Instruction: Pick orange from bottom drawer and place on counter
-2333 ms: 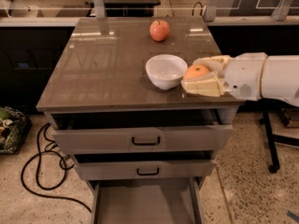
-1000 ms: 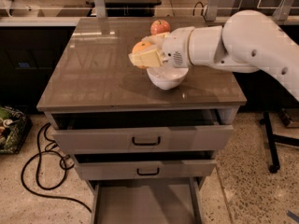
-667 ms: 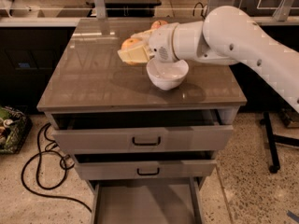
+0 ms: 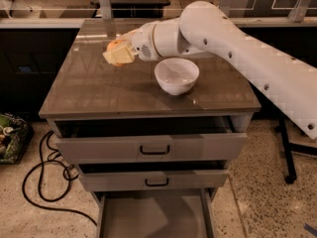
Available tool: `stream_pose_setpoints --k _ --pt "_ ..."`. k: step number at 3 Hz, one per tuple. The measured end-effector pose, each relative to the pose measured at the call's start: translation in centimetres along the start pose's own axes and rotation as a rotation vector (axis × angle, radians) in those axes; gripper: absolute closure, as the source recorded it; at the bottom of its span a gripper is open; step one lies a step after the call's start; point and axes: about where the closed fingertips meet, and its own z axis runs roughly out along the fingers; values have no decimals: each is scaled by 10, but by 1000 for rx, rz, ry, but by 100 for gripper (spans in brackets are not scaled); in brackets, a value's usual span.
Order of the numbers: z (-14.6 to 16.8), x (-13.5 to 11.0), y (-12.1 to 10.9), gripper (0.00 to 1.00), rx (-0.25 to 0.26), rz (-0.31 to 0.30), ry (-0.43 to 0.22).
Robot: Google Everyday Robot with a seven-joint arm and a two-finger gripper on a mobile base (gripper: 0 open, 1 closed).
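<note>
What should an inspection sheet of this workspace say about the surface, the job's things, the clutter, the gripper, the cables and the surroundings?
Surface: the counter is glossy and brown-grey, and carries one bowl and an apple.
Job's things: the orange is held over the counter's left rear part, not yet set down; the bottom drawer is pulled out, and the part of its floor in view is bare.
Clutter: the white bowl, right of centre, and a red apple, now hidden behind the arm; the bowl looks empty.
Grippers: the gripper is closed on the orange, left of the bowl.
Cables: black cables loop on the floor left of the cabinet.
Surroundings: both upper drawers are slightly open; a black stand is on the right.
</note>
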Motion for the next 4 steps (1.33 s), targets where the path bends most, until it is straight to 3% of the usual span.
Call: stream_pose_setpoints --k 2,4 --pt "15 2 0 100 -25 -1 6" --pt "68 13 -9 100 -79 22 10"
